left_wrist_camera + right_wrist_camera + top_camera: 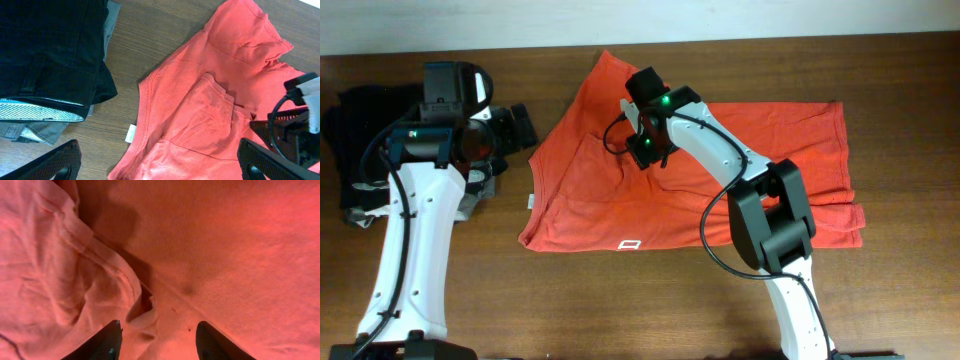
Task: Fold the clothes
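Entry, this moment. The T-shirt (580, 190) lies spread across the centre of the bench (620, 320). It is orange-red and rumpled, with a doubled layer at its lower right end. Note the small white logo (630, 243) near the shirt's lower edge in the overhead view, and a white tag (130, 133) at its left edge.

Your right tool (160, 342) is down on the shirt, upper centre of the overhead frame. In its wrist view the two fingers (107, 340) stand partly apart. A raised fold of cloth (142, 310) lies between them, closer to the finger on the left of the frame. Neither finger is seen pressing that fold, so record this tool as parted and not gripping.

Your left tool (165, 167) is spread wide, its fingers at the lower corners of its wrist view. It hovers over the bench just beside the shirt's left edge. In the upper left of that view sits a stack of folded garments (50, 45), black on top and grey beneath, lying apart from the shirt.
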